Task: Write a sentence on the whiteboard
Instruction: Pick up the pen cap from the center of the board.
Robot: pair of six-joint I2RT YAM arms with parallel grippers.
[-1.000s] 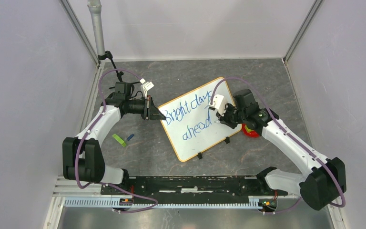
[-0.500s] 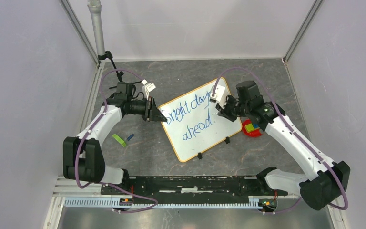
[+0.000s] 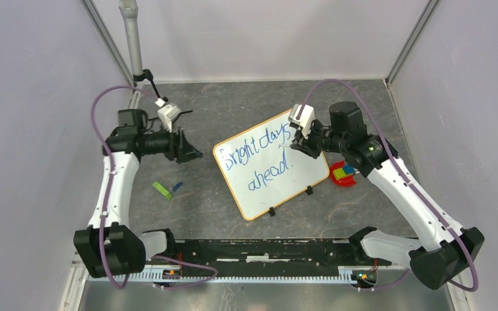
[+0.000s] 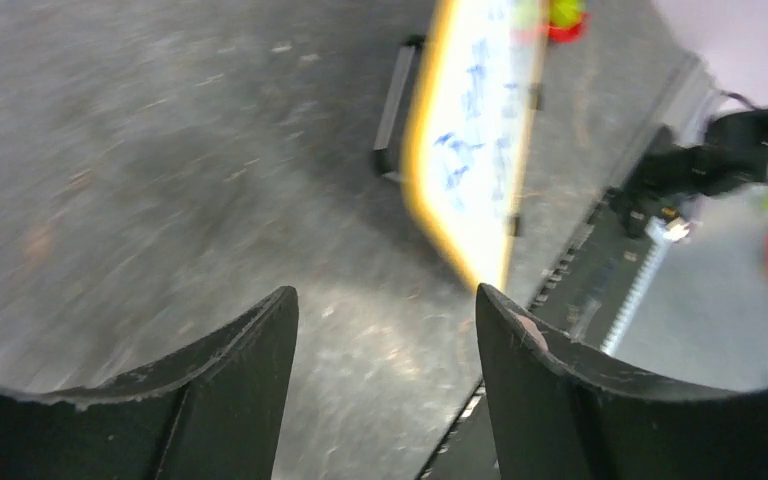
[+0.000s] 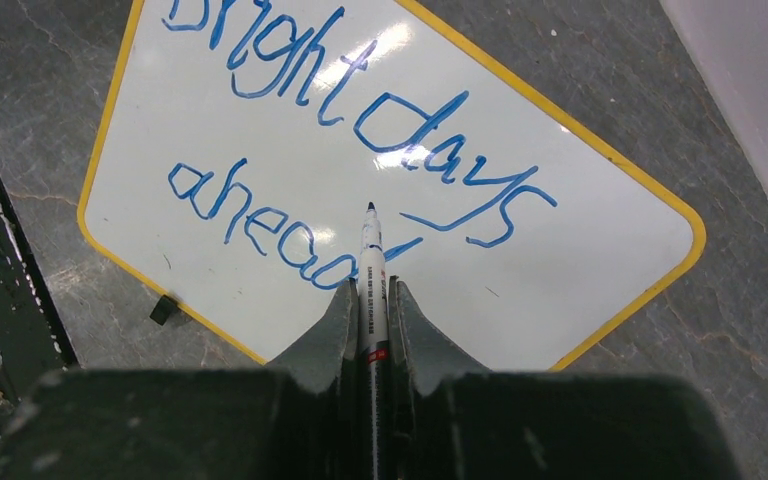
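Marker (image 5: 370, 240) pinched in the right hand (image 5: 371, 292), tip ahead pointing at the sentence (image 5: 440, 165) on the whiteboard (image 5: 580, 255); left hand (image 4: 385, 292) spread, empty, whiteboard ahead.

The left wrist view is smeared by blur: the whiteboard (image 4: 475, 120) is only a yellow-edged strip toward one o'clock, its top cut off by the frame, and the sentence (image 4: 460, 150) cannot be read there. The left fingers (image 4: 230, 400) are cut off at six o'clock. In the right wrist view the right fingers (image 5: 325, 340) flank the lower body of the marker (image 5: 371, 260), and both cover the last letters. Its tip does not touch the board. From above, a green piece (image 3: 162, 190) and a blue piece (image 3: 177, 186) on the desk (image 3: 233, 103) are too small to name.
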